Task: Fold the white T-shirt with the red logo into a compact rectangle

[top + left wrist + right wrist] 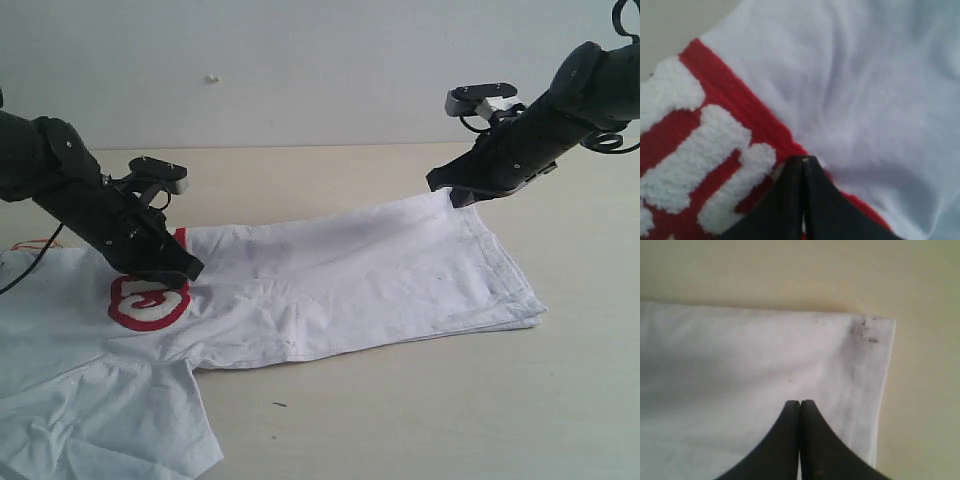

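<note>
Two grippers: both black pairs of jaws stand pressed tip to tip; whether a layer of cloth is pinched between them does not show
Left gripper: low on the shirt, its tips at the line where folded-over white cloth meets the red logo; creases in the white cloth run toward the tips
Right gripper: at the far right corner of the shirt, tips over the cloth just inside that corner
The white T-shirt: spread on the pale table, its body folded into a long band that runs from one gripper to the other; a loose sleeve lies at the near left
The red logo: mostly under the fold; one red-ringed letter shows just beside the left tips, and the left wrist view shows fuzzy white letters on red
Edges: the hem lies in stacked layers on the right; the corner by the right gripper carries small dark specks
Open room: bare tabletop in front of the band, to its right, and behind it up to the wall
</note>
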`<state>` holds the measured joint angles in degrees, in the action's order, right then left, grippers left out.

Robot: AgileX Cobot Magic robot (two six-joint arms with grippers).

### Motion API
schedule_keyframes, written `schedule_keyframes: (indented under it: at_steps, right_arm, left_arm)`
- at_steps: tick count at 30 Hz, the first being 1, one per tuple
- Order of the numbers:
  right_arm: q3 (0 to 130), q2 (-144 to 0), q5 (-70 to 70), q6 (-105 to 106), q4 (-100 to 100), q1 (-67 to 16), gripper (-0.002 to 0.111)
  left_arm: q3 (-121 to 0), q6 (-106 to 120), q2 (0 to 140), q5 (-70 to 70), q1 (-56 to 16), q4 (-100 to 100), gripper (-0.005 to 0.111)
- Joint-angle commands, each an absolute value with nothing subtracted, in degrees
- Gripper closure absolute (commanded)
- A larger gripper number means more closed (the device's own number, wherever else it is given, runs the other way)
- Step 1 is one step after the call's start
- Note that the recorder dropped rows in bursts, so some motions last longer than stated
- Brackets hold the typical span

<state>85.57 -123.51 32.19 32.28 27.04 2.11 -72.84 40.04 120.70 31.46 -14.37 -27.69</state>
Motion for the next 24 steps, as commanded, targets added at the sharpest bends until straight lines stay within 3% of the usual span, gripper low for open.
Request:
schedule_keyframes:
  at_steps: [1,6,24]
  right_arm:
    - [85.7,-126.1,28.4,34.7,28.7,2.0,0.108]
    - [85.7,-128.7,27.1,34.7,28.3,2.0,0.108]
    - [85.7,-123.7,30.9,32.9,24.9,2.0,0.108]
  left_arm:
    - [-73.1,35.3,123.7,20.3,-14.4,-23.0,0.107]
    - [-77.2,34.9,125.9,18.2,-14.3,-22.8,0.107]
    - [-81.3,34.8,116.5,38.8,-14.5,-21.0,0.107]
